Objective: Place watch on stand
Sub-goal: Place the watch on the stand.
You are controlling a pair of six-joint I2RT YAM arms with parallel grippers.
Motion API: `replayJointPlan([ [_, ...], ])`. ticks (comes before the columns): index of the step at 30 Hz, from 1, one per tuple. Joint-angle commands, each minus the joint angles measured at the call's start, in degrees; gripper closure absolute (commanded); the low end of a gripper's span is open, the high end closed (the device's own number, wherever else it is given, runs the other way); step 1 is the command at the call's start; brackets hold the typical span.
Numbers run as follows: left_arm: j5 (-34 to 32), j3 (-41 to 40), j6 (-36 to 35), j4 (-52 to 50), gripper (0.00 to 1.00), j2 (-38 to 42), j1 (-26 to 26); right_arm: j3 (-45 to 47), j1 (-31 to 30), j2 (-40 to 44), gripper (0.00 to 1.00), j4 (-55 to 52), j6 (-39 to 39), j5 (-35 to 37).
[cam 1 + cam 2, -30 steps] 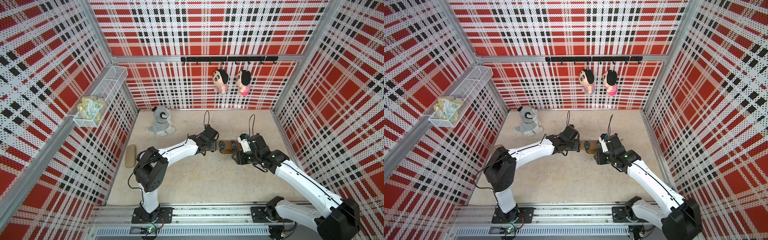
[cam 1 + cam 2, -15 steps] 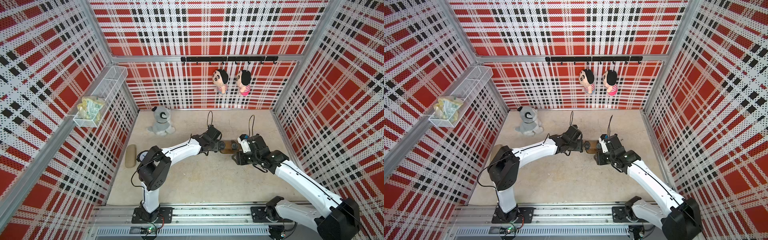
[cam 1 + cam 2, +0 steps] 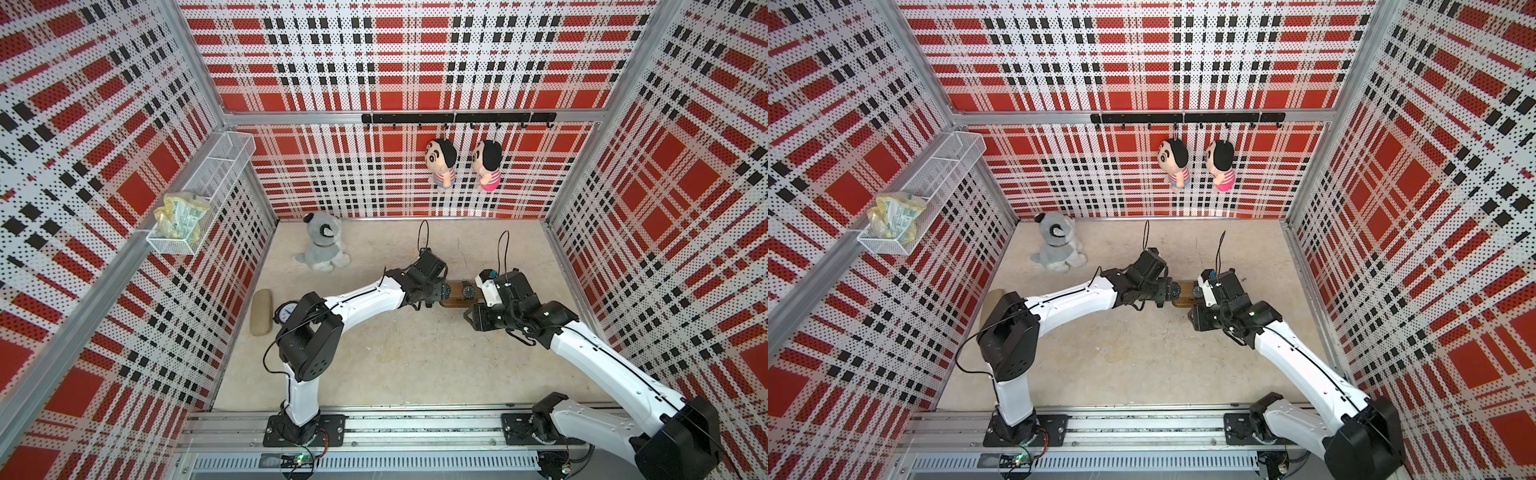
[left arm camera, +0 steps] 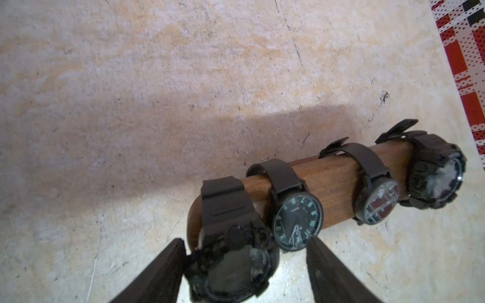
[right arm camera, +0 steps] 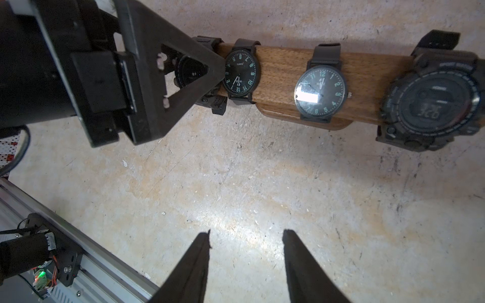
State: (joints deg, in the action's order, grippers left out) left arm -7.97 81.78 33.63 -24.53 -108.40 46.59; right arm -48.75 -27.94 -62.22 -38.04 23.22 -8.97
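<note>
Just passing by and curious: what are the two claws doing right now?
Left gripper: open, straddling the chunky black watch on the stand, gap on one side.
Right gripper: open, holding nothing.

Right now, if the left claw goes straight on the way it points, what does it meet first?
The chunky black watch on the near end of the stand; it sits between the fingers of the left claw, seemingly close.
</note>
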Motion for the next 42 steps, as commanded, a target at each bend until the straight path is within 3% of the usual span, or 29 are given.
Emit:
replayJointPlan([
  [1, -0.48, 1.2, 0.38, 1.08, 0.23, 0.64, 0.46, 0.41, 0.53, 1.22, 0.51, -0.63, -0.71, 0.0],
  [15, -5.14, -3.95, 3.48, 4.36, 0.22, 6.81, 0.52, -0.09, 0.68, 1.21, 0.51, -1.07, -1.19, 0.01],
  [27, -6.44, -14.6, 7.01, 7.13, 0.53, 14.6, -0.88, -0.05, 0.68, 0.87, 0.51, -0.64, -1.29, -0.43],
  [33, -6.1, -17.26, 7.59, 7.31, 0.55, 15.3, -1.26, 0.32, 0.62, 0.84, 0.51, -0.54, -1.27, -0.43],
  [42, -3.89, -15.05, 6.9, 7.4, 0.57, 11.25, -1.41, 0.43, 0.62, 1.22, 0.51, -0.71, -1.28, -0.31],
])
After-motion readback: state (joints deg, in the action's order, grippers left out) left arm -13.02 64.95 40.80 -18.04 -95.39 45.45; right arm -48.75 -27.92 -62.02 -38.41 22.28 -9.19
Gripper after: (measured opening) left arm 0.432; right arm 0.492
